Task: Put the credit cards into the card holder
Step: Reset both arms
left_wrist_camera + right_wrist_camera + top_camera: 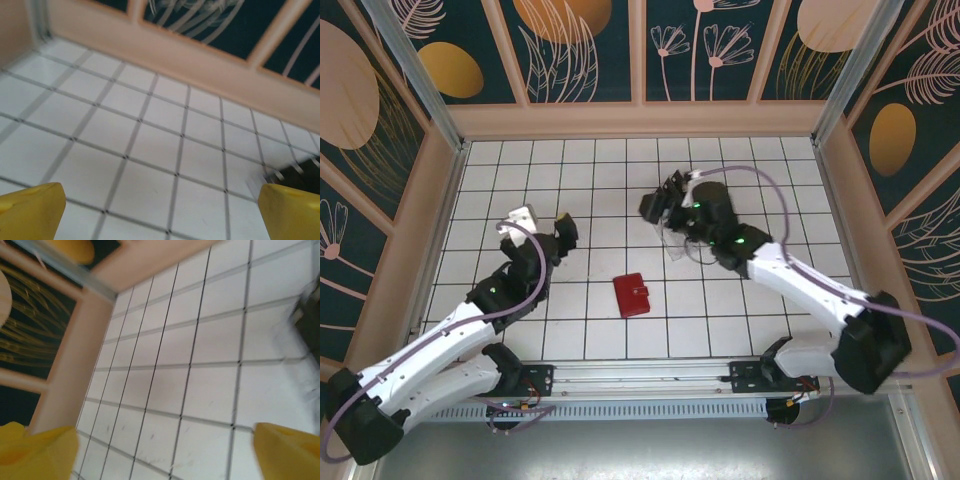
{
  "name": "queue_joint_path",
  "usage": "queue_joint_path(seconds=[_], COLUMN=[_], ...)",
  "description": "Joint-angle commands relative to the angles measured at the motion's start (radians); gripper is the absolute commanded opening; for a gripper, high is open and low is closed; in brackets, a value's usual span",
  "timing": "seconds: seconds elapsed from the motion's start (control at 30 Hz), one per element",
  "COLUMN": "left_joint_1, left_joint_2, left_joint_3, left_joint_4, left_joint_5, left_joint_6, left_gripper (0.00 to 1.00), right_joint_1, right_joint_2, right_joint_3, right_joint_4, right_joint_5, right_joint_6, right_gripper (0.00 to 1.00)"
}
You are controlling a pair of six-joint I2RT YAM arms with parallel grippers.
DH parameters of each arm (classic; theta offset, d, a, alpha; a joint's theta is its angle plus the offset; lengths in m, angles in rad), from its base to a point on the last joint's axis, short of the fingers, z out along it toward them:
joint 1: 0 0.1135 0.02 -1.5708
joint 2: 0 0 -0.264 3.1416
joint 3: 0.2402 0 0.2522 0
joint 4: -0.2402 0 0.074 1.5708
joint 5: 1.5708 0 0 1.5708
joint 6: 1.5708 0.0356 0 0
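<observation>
Top external view shows a white tiled table (pixel 580 170) with tan walls (pixel 650 120) at the top, left and right. There is lots of bare room in the upper left and the lower right. The red card holder (pixel 631 295) lies folded shut in the lower middle, flat on the tiles, apart from both arms. The left gripper (pixel 563 230) hangs to its upper left. The right gripper (pixel 658 203) hangs to its upper right, by a clear rack (pixel 672 243). What sits in the rack is too blurry to tell. On each wrist view the yellow fingers (pixel 30 207) (pixel 287 450) are spread wide over bare tiles.
</observation>
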Motion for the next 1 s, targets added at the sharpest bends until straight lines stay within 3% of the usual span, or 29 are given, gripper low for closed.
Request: queue_joint_path(seconds=[0.0,0.1,0.2,0.33,0.47,0.63,0.8,0.97], left_joint_1=[0.117,0.216,0.299,0.415,0.49,0.556,0.595,0.662], left_joint_2=[0.006,0.03,0.059,0.097,0.191,0.421,0.554,0.666], left_joint_3=[-0.024,-0.073,-0.147,-0.281,-0.408,-0.458,-0.41,-0.426], left_joint_4=[0.19,0.319,0.445,0.634,0.902,1.21,1.323,1.429], left_joint_5=[-0.048,-0.017,0.003,0.073,0.155,0.247,0.395,0.524], left_joint_6=[0.232,0.329,0.405,0.432,0.496,0.523,0.599,0.559], left_gripper=[0.99,0.99,0.99,0.99,0.99,0.98,0.99,0.99], right_joint_1=[-0.13,-0.287,-0.413,-0.519,-0.599,-0.666,-0.682,-0.708], right_joint_2=[-0.128,-0.213,-0.285,-0.361,-0.311,-0.132,0.043,0.145], right_joint_3=[-0.062,-0.128,-0.241,-0.419,-0.507,-0.604,-0.695,-0.752], right_joint_4=[-0.098,-0.103,-0.001,0.239,0.374,0.609,0.939,1.234], right_joint_5=[0.065,0.149,0.227,0.357,0.384,0.344,0.268,0.134], right_joint_6=[-0.107,-0.196,-0.311,-0.439,-0.518,-0.569,-0.615,-0.599], right_gripper=[0.99,0.99,0.99,0.99,0.99,0.99,0.99,0.99])
